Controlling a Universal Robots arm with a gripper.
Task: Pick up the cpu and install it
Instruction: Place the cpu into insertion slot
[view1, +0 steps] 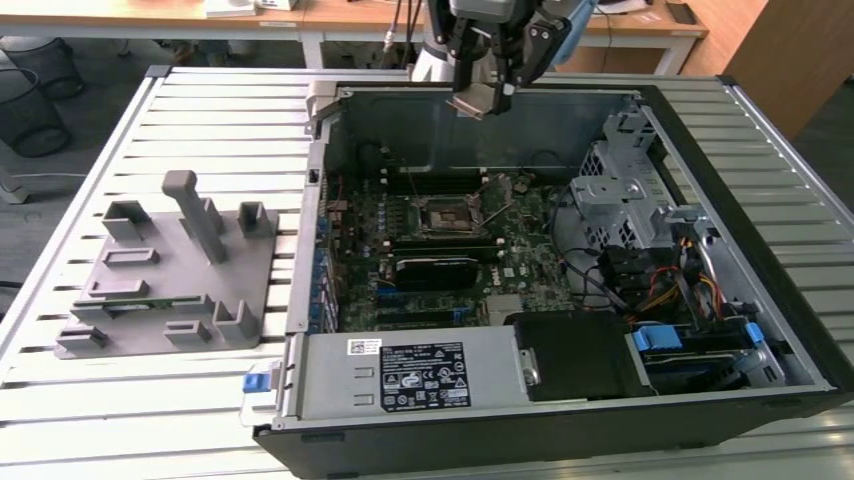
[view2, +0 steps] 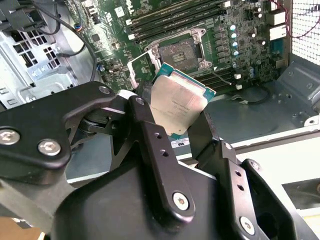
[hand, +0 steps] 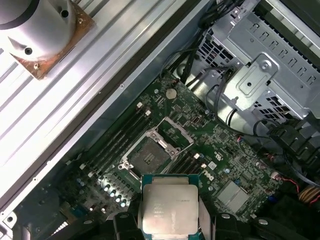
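1. The pick-up looks done. The gripper (view1: 483, 98) has its fingers (view2: 150, 135) closed on two opposite edges of the cpu (view2: 177, 102), whose metal top shows in both wrist views.
2. The cpu hangs in the air at the far side of the open computer case (view1: 310, 300), about level with its far wall and well above the motherboard (view1: 400, 250).
3. The install is not yet done. The socket (view1: 443, 215) sits bare in the middle of the board with nothing in it, and its metal frame looks swung open. It lies nearer than the cpu and well below it.
4. Around the socket are the memory slots (view2: 170, 17) on its far side and a black card (view1: 434, 268) on its near side. A metal drive cage (view1: 627, 180) and loose cables (view1: 667, 290) stand to the exterior view's right.
5. We judge the way down to the socket open from above. The cage and cables stand off to one side, and the case walls hem in the sides.
6. A grey fixture block (view1: 167, 265) stands on the slatted table (view1: 200, 110) to the exterior view's left, well apart from the case.
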